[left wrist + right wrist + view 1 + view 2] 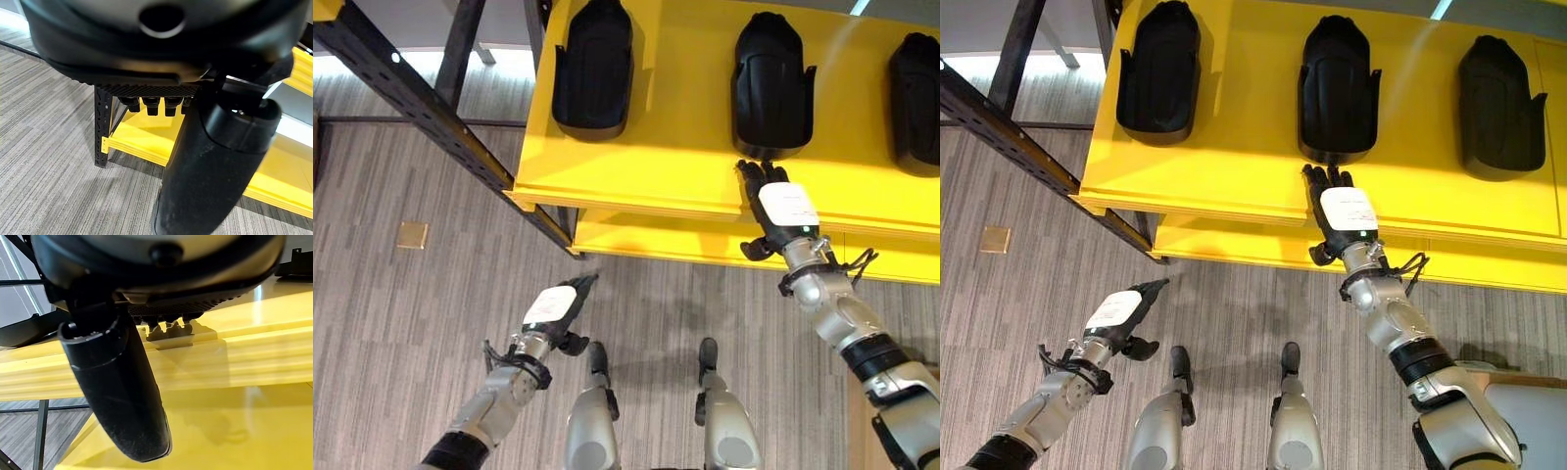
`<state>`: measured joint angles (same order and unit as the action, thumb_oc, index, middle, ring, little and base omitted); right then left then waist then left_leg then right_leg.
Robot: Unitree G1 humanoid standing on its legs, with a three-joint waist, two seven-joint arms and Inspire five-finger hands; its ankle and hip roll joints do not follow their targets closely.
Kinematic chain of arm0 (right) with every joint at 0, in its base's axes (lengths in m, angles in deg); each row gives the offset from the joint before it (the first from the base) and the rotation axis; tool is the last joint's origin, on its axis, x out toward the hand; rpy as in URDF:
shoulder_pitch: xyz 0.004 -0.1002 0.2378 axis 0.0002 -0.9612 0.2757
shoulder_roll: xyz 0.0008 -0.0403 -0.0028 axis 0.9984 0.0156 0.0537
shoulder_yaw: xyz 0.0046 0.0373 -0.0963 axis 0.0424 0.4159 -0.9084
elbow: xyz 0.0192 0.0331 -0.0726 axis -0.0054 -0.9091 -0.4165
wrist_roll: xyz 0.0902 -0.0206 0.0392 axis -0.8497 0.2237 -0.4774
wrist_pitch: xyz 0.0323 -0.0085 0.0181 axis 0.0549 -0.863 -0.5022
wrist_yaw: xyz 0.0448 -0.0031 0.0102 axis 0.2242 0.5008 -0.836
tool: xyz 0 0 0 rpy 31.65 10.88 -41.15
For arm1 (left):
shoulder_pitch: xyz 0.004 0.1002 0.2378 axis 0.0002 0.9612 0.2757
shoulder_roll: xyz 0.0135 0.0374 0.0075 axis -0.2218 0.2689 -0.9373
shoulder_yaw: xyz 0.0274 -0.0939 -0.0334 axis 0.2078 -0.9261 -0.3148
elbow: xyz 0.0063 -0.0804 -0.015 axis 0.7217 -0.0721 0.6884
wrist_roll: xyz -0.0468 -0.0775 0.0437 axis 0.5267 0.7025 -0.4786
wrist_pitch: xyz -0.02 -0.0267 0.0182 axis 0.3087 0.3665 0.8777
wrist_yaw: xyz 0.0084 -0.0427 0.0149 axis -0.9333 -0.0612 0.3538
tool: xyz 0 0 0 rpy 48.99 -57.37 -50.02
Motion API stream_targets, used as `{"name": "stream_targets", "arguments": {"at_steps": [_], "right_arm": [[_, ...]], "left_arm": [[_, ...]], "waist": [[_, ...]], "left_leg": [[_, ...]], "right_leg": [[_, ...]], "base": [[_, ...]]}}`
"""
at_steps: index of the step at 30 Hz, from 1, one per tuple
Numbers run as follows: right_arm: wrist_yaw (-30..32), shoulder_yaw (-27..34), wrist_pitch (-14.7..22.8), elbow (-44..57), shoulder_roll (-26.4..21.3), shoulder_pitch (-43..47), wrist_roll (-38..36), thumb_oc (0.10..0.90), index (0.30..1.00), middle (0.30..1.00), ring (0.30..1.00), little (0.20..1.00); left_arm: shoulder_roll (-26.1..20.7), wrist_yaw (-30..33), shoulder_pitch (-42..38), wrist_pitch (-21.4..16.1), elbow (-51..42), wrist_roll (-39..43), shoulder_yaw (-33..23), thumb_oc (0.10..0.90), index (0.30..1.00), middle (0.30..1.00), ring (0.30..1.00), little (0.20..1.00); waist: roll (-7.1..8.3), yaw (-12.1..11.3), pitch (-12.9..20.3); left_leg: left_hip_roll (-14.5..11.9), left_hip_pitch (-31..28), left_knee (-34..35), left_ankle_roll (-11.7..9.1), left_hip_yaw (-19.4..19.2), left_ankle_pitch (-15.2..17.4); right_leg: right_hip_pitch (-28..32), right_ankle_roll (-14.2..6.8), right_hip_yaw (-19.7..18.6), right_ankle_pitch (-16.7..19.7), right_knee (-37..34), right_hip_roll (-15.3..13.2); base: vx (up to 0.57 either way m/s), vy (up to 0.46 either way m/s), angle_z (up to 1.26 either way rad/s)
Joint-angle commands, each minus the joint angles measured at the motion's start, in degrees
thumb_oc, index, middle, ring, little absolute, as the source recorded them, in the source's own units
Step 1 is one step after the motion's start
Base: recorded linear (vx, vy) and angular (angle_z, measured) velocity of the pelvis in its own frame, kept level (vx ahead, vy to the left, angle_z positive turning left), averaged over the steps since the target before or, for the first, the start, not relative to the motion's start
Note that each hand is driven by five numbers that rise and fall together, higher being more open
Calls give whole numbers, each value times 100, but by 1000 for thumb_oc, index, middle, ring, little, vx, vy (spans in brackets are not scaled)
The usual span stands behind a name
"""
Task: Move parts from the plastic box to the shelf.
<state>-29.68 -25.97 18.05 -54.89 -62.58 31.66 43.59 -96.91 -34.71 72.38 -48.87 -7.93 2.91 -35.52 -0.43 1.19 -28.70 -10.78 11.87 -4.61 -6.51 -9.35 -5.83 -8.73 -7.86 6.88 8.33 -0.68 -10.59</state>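
Three black moulded parts lie on the yellow shelf [646, 166]: one at the left [592, 69], one in the middle [771, 88], one at the right [915, 93]. My right hand [786, 211] reaches up to the shelf's front edge just below the middle part. It is open, its fingers [166, 325] straight over the yellow board, its thumb [122, 391] hanging free, nothing held. My left hand [551, 305] hangs low over the floor at the lower left. It is open and empty too, fingers [151, 105] straight and pointing towards the shelf.
A black perforated steel upright [431, 117] slants across the left and carries the shelf. A lower yellow shelf [656, 240] sits under the top one. A small tan square [412, 235] lies on the grey striped floor at the left.
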Motion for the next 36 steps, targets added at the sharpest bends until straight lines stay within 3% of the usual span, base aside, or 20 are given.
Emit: {"name": "stream_targets", "arguments": {"at_steps": [1, 7, 15, 16, 17, 19, 20, 22, 26, 36], "right_arm": [[-124, -232, -42, -178, -210, 464, -43, 900, 1000, 1000, 1000, 1000], [-114, -190, -27, -92, -80, 299, -87, 900, 1000, 1000, 1000, 1000], [-51, 457, 91, 659, 264, -973, -553, 900, 1000, 1000, 1000, 1000], [-14, 697, 194, 836, 426, -1410, -921, 900, 1000, 1000, 1000, 1000], [-23, 711, 191, 860, 422, -1436, -924, 900, 1000, 1000, 1000, 1000], [-82, 950, 413, 1306, 540, -2031, -1352, 900, 1000, 1000, 1000, 1000], [-91, 963, 408, 1329, 536, -2053, -1357, 900, 1000, 1000, 1000, 1000], [-176, 1055, 599, 1718, 610, -2504, -1656, 900, 1000, 1000, 1000, 1000], [-672, 1267, 1117, 2505, 847, -3582, -3206, 900, 1000, 1000, 1000, 1000], [-1333, 1434, 1336, 3396, 803, -4625, -4265, 900, 1000, 1000, 1000, 1000]], "left_arm": [[-304, 202, 125, -162, -500, 194, -213, 900, 1000, 1000, 1000, 1000], [-256, 217, 111, -130, -476, 207, -238, 900, 1000, 1000, 1000, 1000], [69, 207, 284, -135, -416, 808, -516, 900, 1000, 1000, 1000, 1000], [258, 141, 439, -231, -527, 1398, -628, 900, 1000, 1000, 1000, 1000], [247, 133, 449, -229, -540, 1409, -626, 900, 1000, 1000, 1000, 1000], [504, -212, 734, -491, -562, 2796, -729, 900, 1000, 1000, 1000, 1000], [495, -220, 738, -493, -566, 2810, -725, 900, 1000, 1000, 1000, 1000], [714, -273, 891, -622, -450, 3836, -795, 900, 1000, 1000, 1000, 1000], [1160, -543, 1369, -715, -520, 5659, -907, 900, 1000, 1000, 1000, 1000], [1281, -1286, 2039, -655, -879, 6978, -934, 900, 1000, 1000, 1000, 1000]], "waist": [[174, -249, 303], [182, -236, 288], [252, -120, 347], [276, -62, 364], [280, -66, 372], [322, 30, 442], [325, 25, 450], [355, 77, 495], [399, 155, 773], [314, 244, 1573]], "left_leg": [[-25, 383, -565, 86, 331, 161], [-31, 399, -587, 98, 335, 180], [-58, 358, -597, 111, 336, 194], [-85, 282, -595, 99, 336, 232], [-80, 291, -581, 105, 336, 198], [-116, 141, -541, 85, 310, 213], [-110, 147, -524, 90, 307, 181], [-129, 2, -474, 75, 293, 202], [-123, -385, -243, 65, 243, 129], [-105, -1181, 509, 48, 66, -45]], "right_leg": [[-302, -8, -25, -309, 872, -311], [-339, -2, -36, -319, 907, -315], [-300, 2, -30, -350, 926, -294], [-224, -7, -27, -396, 934, -280], [-231, -3, -26, -367, 920, -283], [-103, -20, -39, -391, 884, -250], [-109, -18, -40, -363, 866, -253], [19, -33, -43, -387, 831, -238], [352, -80, -18, -367, 657, -219], [950, -219, 77, -283, 131, -188]], "base": [[0, 0, 0], [0, 0, 0], [5, 1, 1], [0, 0, 0], [0, 0, 0], [14, 7, -2], [33, 12, -3], [25, 4, -1], [67, 7, -4], [39, -5, -10]]}}
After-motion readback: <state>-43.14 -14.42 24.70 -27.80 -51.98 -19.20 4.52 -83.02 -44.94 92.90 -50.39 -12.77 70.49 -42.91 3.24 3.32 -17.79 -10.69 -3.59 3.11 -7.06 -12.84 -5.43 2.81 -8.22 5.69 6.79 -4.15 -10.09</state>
